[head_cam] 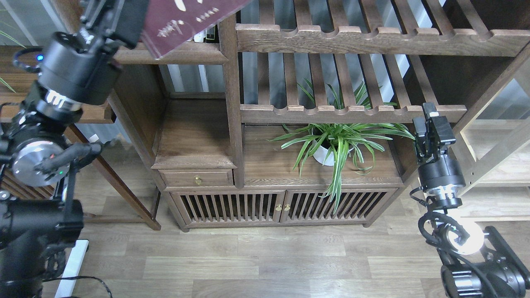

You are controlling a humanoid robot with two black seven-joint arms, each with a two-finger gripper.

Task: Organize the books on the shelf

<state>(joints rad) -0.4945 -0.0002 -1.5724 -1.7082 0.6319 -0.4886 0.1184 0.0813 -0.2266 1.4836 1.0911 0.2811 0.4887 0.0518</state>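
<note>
The large maroon book (186, 18) with white characters is tilted at the top of the head view, its top cut off by the frame edge. Its lower corner hangs just over the front edge of the dark-brown shelf (194, 56). My left gripper (132, 18) is shut on the book's left side, up at the top left. Slim white-spined books (199, 37) peek out under the maroon book. The pale book and the red book are hidden. My right gripper (430, 122) points up at the right, by the slatted rack, holding nothing; whether its fingers are apart cannot be told.
Slatted racks with scalloped rails (352, 111) fill the bookcase to the right of a vertical post (230, 103). A potted spider plant (331, 145) stands on the lower cabinet (232, 203). A small drawer (196, 179) sits left of it.
</note>
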